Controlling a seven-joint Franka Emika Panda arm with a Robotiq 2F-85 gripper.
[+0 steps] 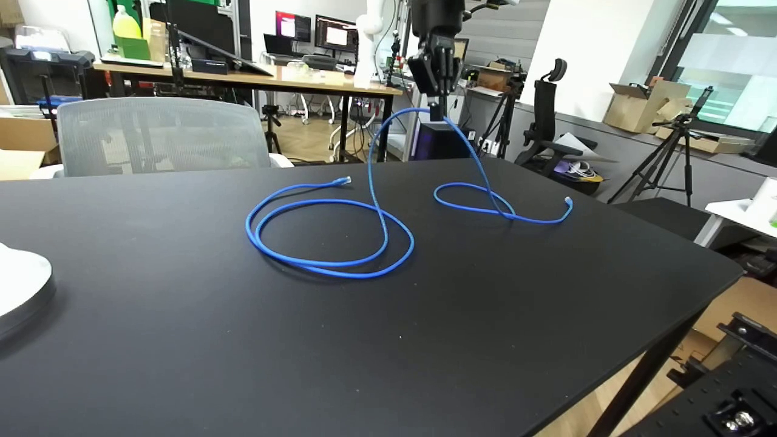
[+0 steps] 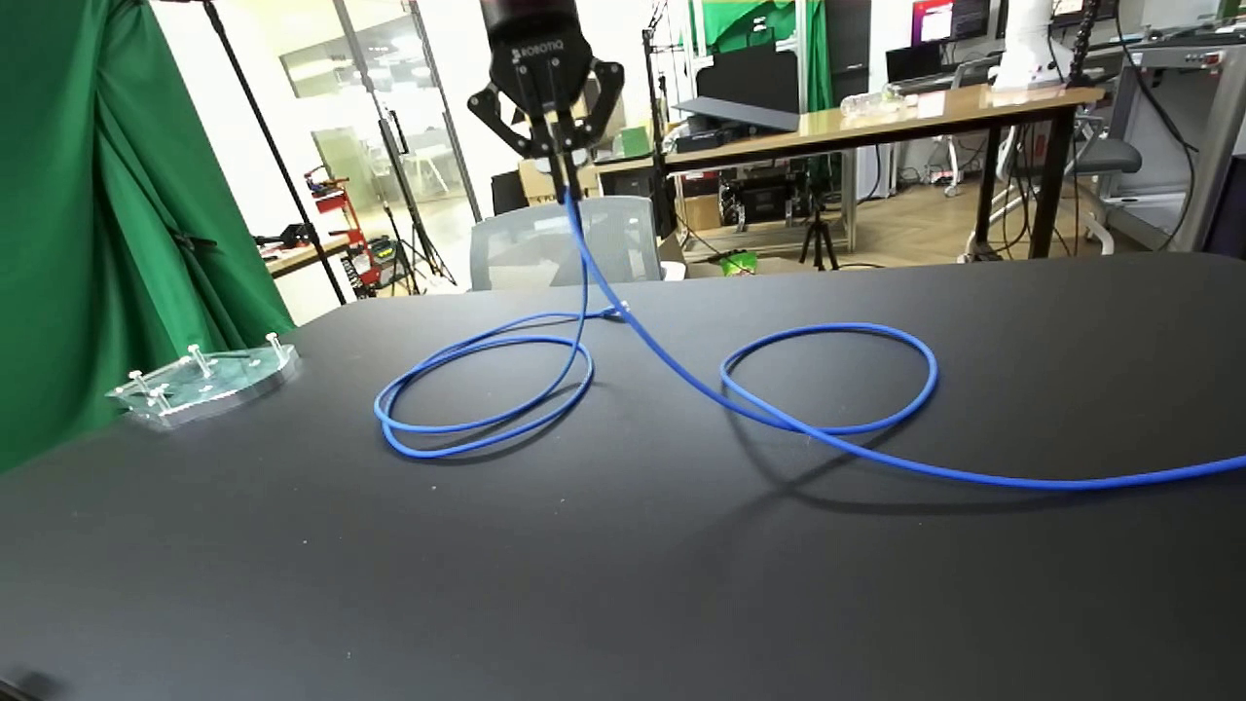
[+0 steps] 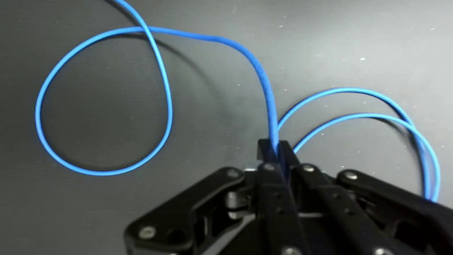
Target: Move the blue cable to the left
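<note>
While the black two-fingered tool (image 3: 277, 150) pinches the long, thin, bright blue flexible cable (image 1: 380, 210) partway along, above the matte black surface (image 1: 303, 352), loose loops lie there; grasping seems done, lifting is still under way, and release apparently remains. Behind, an open brown cardboard box (image 1: 632, 113) holds contents I cannot identify.

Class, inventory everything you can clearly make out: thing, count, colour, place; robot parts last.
Table: one, black, foreground
Blue cable: one, blue, looped on the table, part lifted
Clear plate: one, transparent, on the table, picture left
Mesh chair: one, grey, behind the table
Chair with headrest: one, black, right background
Wooden desk: at least one, brown, background
Lit screens: at least two, black-framed, background
Tripods: at least three, black, background
Cardboard boxes: several, brown, around the room
Curtain: at least one, green, picture left
Gripper: one, black, above the table, closed on the cable
</note>
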